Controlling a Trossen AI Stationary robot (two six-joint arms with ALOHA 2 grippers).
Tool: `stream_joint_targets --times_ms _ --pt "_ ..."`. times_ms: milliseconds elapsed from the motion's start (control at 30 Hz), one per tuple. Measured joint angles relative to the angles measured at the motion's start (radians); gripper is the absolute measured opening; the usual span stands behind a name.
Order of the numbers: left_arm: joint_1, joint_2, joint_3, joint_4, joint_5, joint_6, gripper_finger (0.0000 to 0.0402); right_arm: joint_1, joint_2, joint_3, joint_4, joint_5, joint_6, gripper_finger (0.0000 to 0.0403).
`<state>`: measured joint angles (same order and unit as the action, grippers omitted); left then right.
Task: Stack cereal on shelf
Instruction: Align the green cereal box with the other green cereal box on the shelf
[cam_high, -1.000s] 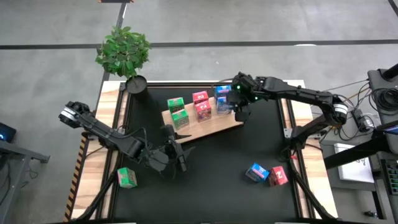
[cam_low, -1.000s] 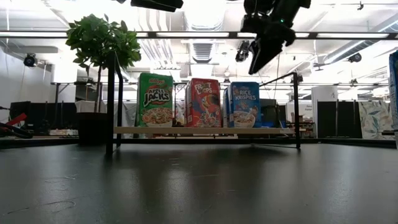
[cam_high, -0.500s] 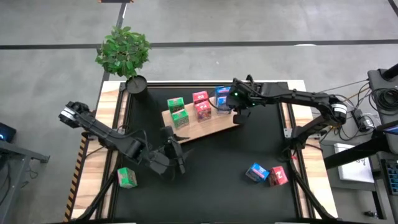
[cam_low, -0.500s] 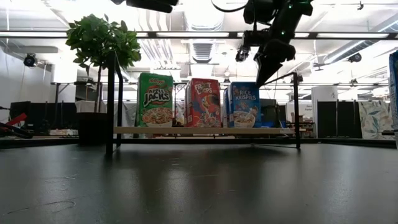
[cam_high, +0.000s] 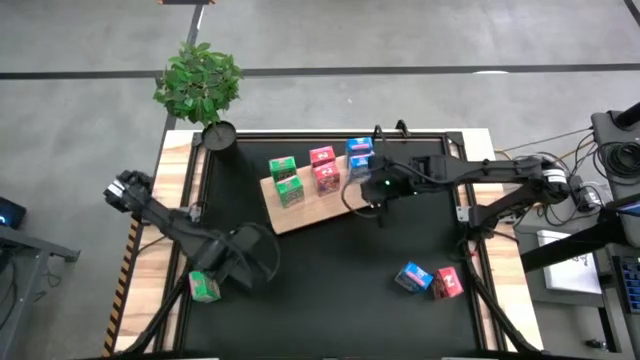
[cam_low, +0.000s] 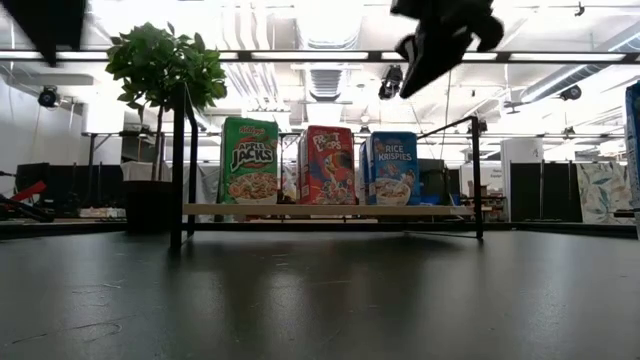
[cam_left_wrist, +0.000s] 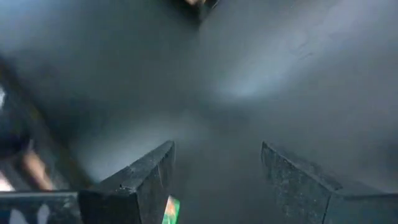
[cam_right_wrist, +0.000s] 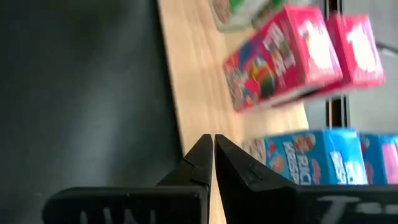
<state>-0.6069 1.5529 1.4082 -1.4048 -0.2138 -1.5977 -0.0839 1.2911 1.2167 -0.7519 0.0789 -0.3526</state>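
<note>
The shelf (cam_high: 322, 203), a light-wood board, is held up above the black mat. Two green (cam_high: 287, 178), two pink-red (cam_high: 325, 168) and two blue cereal boxes (cam_high: 358, 157) stand on it. A green box (cam_high: 204, 286) lies loose near the left edge. A blue (cam_high: 412, 276) and a pink-red box (cam_high: 449, 284) lie near the front right. My left gripper (cam_high: 232, 270) points down just right of the loose green box, open over bare mat (cam_left_wrist: 217, 174). My right gripper (cam_high: 372, 196) hangs shut and empty above the shelf's near right end (cam_right_wrist: 212, 140).
A potted plant (cam_high: 200, 85) stands at the far left corner. A black metal frame (cam_low: 178, 170) rises around the shelf in the low view. Bare black mat (cam_high: 340, 270) lies between the shelf and the loose boxes.
My right gripper has shut and drawn away from the blue boxes toward the near edge, ending over the shelf's near right end. My left gripper has tipped from level to pointing down, rolled, and gone toward the table's left edge, nearer the loose green box.
</note>
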Motion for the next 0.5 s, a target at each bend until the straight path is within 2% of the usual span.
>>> stream_joint_targets --times_ms 167,333,500 --pt "-0.145 -0.001 -0.014 -0.047 0.023 -0.296 0.0223 0.055 -0.025 0.000 0.017 0.000 -0.032 0.0009" --pt "-0.308 -0.001 -0.014 -0.124 0.036 -0.657 0.0223 0.074 -0.030 0.000 0.032 0.000 -0.038 0.0009" --pt "-0.435 -0.001 -0.031 -0.168 0.104 -0.863 0.0230 0.073 -0.029 0.000 0.033 0.001 -0.033 0.0009"
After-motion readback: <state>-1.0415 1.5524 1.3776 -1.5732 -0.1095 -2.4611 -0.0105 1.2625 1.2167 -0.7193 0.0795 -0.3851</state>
